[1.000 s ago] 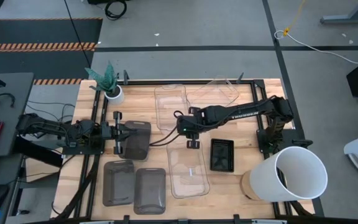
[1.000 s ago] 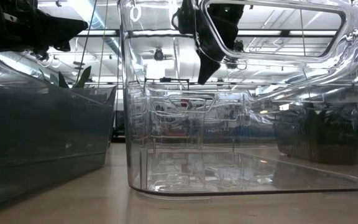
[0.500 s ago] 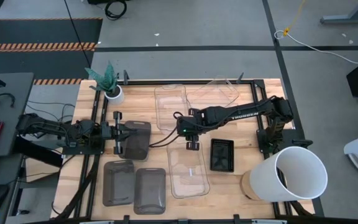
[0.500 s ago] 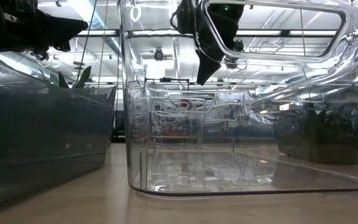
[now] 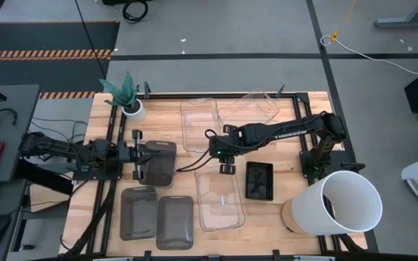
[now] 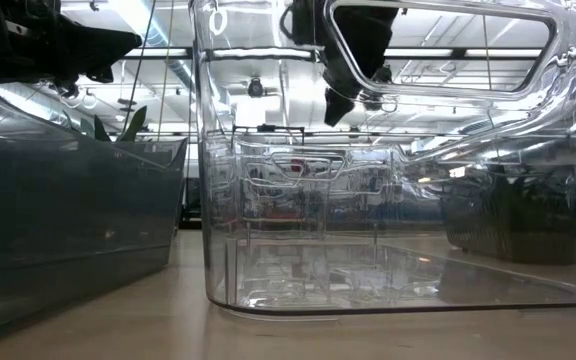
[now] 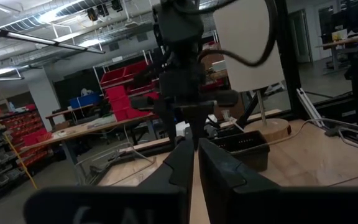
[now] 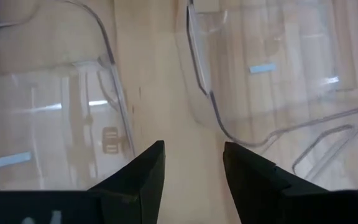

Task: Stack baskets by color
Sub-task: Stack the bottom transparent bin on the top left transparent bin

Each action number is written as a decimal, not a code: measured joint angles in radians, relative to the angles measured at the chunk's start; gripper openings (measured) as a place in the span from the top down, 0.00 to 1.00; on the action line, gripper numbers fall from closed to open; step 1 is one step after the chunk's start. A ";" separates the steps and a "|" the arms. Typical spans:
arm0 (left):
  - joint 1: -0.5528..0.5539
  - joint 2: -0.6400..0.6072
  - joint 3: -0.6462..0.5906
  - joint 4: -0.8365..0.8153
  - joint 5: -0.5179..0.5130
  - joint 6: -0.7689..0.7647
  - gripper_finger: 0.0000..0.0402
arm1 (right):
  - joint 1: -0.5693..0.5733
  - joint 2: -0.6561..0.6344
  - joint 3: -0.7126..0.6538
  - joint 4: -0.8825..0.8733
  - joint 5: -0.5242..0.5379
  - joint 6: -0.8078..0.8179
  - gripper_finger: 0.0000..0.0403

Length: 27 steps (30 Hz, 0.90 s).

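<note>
Plant pot [image 5: 132, 109] at the table's far left corner. Left gripper [image 5: 153, 161] high over the left side, fingers [image 7: 185, 163] pressed together with nothing between them, above the smoky grey basket [image 5: 162, 164] there. Two more smoky grey baskets [image 5: 138, 212] [image 5: 174, 221] side by side near the front edge. Centre: one clear basket [image 5: 199, 124] toward the back, another clear basket [image 5: 220, 198] toward the front. Right gripper [image 5: 222, 159] hangs between these two, fingers [image 8: 135, 174] spread, empty, bare wood under them. A third clear basket [image 5: 251, 106] lies tilted at the back. Black perforated basket [image 5: 259, 180] right of the front clear one. White lamp [image 5: 343, 204] at the front right corner.
</note>
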 joint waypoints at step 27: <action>0.000 0.000 0.000 0.000 0.000 0.000 0.92 | 0.060 -0.015 -0.149 0.364 -0.079 0.013 0.58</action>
